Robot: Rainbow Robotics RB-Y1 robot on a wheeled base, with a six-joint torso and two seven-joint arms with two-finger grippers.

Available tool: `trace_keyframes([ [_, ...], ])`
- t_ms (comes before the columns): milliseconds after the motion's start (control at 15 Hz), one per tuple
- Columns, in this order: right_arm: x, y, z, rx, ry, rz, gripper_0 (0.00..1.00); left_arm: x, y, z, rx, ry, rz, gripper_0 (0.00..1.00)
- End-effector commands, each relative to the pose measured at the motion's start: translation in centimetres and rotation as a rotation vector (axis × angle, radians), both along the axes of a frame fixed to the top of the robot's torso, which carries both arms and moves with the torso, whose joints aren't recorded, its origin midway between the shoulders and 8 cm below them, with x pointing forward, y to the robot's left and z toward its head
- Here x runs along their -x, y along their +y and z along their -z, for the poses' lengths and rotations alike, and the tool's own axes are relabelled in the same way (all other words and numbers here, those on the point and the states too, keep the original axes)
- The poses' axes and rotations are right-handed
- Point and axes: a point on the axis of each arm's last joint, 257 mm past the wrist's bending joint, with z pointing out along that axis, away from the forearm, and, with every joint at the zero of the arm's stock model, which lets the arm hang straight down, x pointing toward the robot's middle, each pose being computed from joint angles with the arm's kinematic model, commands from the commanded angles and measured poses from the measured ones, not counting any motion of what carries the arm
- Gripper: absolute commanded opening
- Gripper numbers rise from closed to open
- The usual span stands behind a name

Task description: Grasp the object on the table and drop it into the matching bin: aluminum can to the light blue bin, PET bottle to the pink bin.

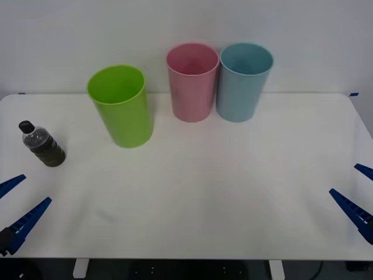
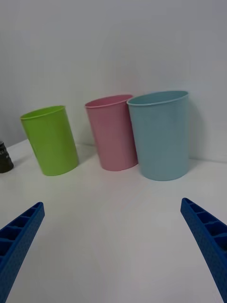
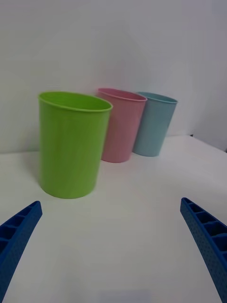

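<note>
I have the PET bottle [image 1: 42, 144] standing on the far left of the white surface [image 1: 204, 198], cap [image 1: 25, 125] up and its long axis near vertical, leaning a little in the front view. It sits just ahead of my left gripper [image 1: 18, 205], whose jaws are spread wide at the near left edge. My right gripper [image 1: 356, 195] waits at the near right edge, jaws wide too, well apart from the bottle. So I judge the left arm the nearer one: reach forward and close on the body from the side. The pink bin [image 1: 192, 81] stands at the back, touching or nearly touching the light blue bin [image 1: 245, 81], with a lime green bin [image 1: 120, 105] to its left.
</note>
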Motion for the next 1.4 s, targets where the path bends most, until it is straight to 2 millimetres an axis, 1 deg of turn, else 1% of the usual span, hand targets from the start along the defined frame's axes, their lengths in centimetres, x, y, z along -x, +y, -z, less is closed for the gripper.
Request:
trace_keyframes([
  [67, 0.0, 0.0, 0.0, 0.000, 0.000, 0.000, 1.00, 0.0, 1.5, 0.7, -0.001, 0.023, -0.063, 1.00],
  [333, 0.0, 0.0, 0.0, 0.000, 0.000, 0.000, 1.00, -0.5, 4.6, 2.3, -0.004, 0.070, -0.201, 1.00],
  [667, 0.0, 0.0, 0.0, 0.000, 0.000, 0.000, 1.00, -0.4, 8.0, 4.5, -0.027, 0.131, -0.344, 1.00],
  [800, 0.0, 0.0, 0.0, 0.000, 0.000, 0.000, 1.00, -1.1, 9.1, 5.3, -0.064, 0.148, -0.394, 1.00],
  [933, 0.0, 0.0, 0.0, 0.000, 0.000, 0.000, 1.00, -2.6, 9.2, 5.8, -0.052, 0.155, -0.429, 1.00],
  [1067, 0.0, 0.0, 0.0, 0.000, 0.000, 0.000, 1.00, -4.1, 8.9, 6.6, -0.028, 0.160, -0.430, 1.00],
  [1400, 0.0, 0.0, 0.0, 0.000, 0.000, 0.000, 1.00, -7.9, 9.0, 7.9, 0.024, 0.164, -0.433, 1.00],
])
